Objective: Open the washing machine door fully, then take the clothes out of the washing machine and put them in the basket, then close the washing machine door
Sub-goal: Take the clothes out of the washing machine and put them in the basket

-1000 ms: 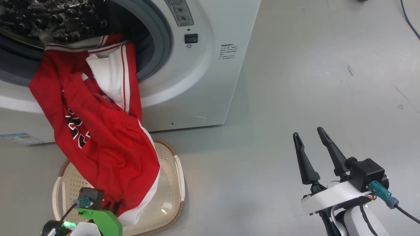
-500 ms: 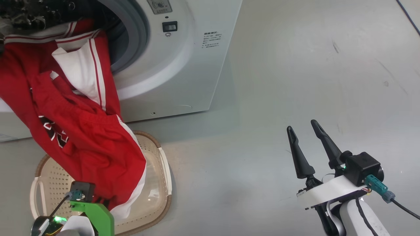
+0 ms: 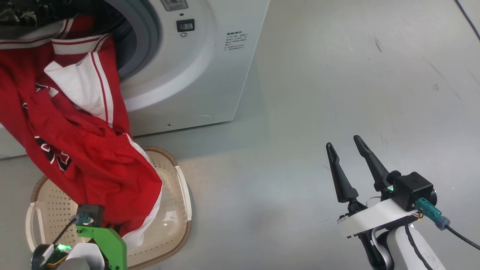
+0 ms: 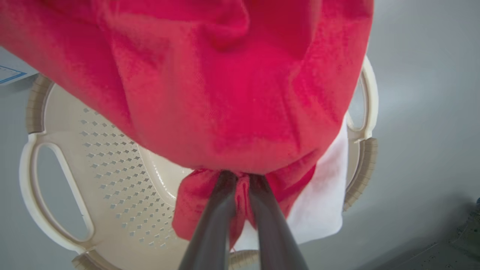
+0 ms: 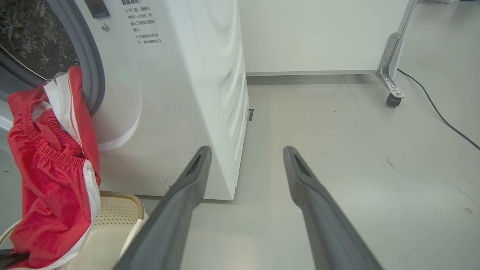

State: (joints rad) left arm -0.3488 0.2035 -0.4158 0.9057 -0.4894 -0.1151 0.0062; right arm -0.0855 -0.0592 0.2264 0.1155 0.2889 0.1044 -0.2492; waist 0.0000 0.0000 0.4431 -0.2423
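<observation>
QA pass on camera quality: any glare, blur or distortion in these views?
Head view: sharp; small glare spots inside the basket, soft shadow on the floor beside the washing machine. Left wrist view: the clothes close up look pinkish and soft; left gripper blurred near the lens. Right wrist view: wide-angle bowing of the washing machine's corner edge; right gripper slightly soft.
</observation>
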